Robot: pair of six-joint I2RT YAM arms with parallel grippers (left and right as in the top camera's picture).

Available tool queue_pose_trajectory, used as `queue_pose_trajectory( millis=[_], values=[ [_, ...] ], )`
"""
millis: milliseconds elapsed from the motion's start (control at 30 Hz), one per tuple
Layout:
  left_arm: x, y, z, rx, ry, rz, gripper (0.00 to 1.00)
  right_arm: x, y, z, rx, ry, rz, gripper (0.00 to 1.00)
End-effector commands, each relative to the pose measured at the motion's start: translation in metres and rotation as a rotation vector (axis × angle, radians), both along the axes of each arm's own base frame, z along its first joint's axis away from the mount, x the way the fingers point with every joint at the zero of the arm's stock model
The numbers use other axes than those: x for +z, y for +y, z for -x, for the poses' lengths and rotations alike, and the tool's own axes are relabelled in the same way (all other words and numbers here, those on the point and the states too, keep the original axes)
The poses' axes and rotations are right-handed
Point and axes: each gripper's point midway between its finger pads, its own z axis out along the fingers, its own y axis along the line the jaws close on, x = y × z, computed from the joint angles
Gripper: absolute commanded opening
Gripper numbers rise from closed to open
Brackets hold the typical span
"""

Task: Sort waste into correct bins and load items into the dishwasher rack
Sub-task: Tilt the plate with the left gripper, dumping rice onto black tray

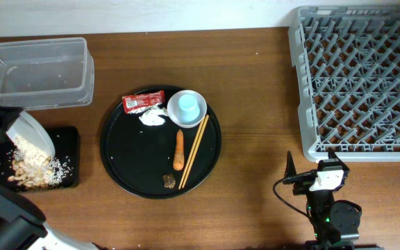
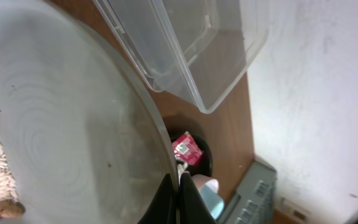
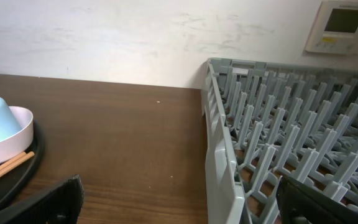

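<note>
The left fingers (image 2: 166,205) are clenched on the rim of the plate (image 1: 33,132), which is held tilted over the black bin (image 1: 70,135). Rice (image 1: 37,167) is heaped in that bin under the plate's lower edge, close to these fingers. The tub (image 1: 85,76) is set on the tabletop (image 1: 255,90) just beyond them.

The round tray (image 1: 127,149) is placed between the two sets of fingers, well apart from both. On its far side the sachet (image 1: 143,102) and the tissue (image 1: 153,117) are laid, touching each other. Beside them the cup (image 1: 187,106) is seated in the dish (image 1: 201,103). The carrot (image 1: 179,151) and the chopsticks (image 1: 194,151) are laid side by side nearer the right fingers, with the lump (image 1: 169,181) at the near rim.

The right fingers (image 3: 322,205) are spread wide and nothing is gripped. The rack (image 1: 297,83) is stood just ahead of them, to their right.
</note>
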Motion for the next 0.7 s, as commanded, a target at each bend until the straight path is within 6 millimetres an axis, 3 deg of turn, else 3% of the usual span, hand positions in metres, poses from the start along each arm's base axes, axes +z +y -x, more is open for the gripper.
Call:
queue_pose_trajectory(
  millis=[0,133,400,500,567,667],
  values=[
    [0.028,0.004,0.005,-0.002,-0.095,0.025,0.01,-0.003,0.0,0.0,-0.002,0.002,0.003,0.98],
    [0.019,0.024,0.016,0.067,-0.031,-0.02,0.01,-0.003,0.0,0.0,-0.002,0.002,0.003,0.98],
    [0.038,0.017,0.009,0.03,-0.152,0.054,0.01,-0.003,0.0,0.0,-0.002,0.002,0.003,0.98],
    [0.048,0.006,0.007,-0.006,-0.205,0.112,0.01,-0.003,0.0,0.0,-0.002,0.002,0.003,0.98],
    [0.042,0.015,0.007,0.01,-0.183,0.053,0.01,-0.003,0.0,0.0,-0.002,0.002,0.003,0.98],
    [0.04,0.014,0.011,0.017,-0.165,0.069,0.01,-0.003,0.0,0.0,-0.002,0.002,0.003,0.98]
  ],
)
